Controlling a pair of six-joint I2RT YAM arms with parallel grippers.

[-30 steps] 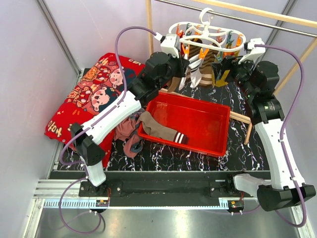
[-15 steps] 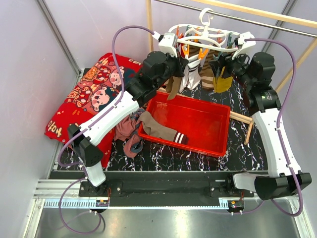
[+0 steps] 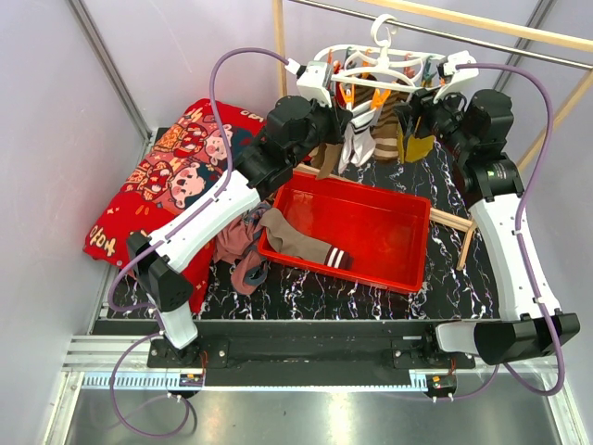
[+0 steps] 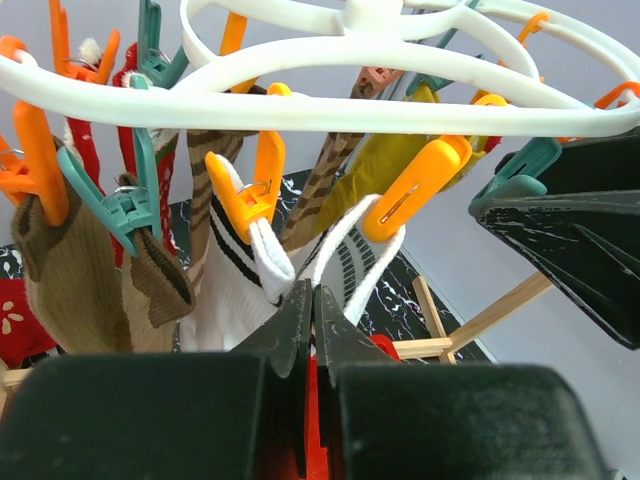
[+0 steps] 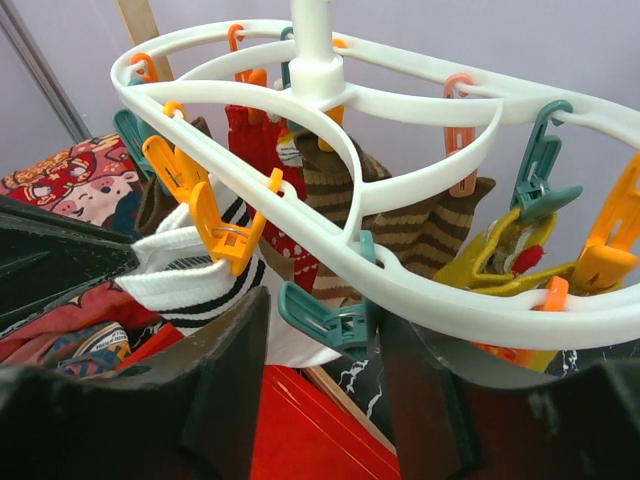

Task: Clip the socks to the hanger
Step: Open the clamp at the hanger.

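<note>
Left fingers [image 4: 308, 296]: pressed flat together, no gap showing. Tips sit just in front of the cuff of a white sock [image 4: 235, 300]. Cannot tell whether any cloth is pinched.

Right fingers [image 5: 320, 312]: about half apart, flanking a teal peg [image 5: 330, 318] under the near rim. Cannot tell whether they press on it.

Hanger [image 4: 400, 113]: white oval ring, hook up, hung at the back of the desk [image 3: 463, 287] between the two wrists. Long axis runs left to right in the top view. Orange, teal and yellow pegs dangle from the rim.

Socks on the hanger: all hang with cuff up and toe down.
- White sock: dark stripes at the cuff, held by two yellow-orange pegs [image 4: 255, 190], cuff sagging in a loop between them.
- Taupe ones: on teal and orange pegs on the left.
- Brown-striped and mustard pieces: further round.

One taupe sock [image 3: 301, 243] lies in the red tray [image 3: 408, 269], long axis slanting, striped cuff toward the near right.

Left of the tray:
- Mauve-grey cloth bundle [image 3: 239, 255].
- Red cartoon cushion [image 3: 176, 176].
</note>
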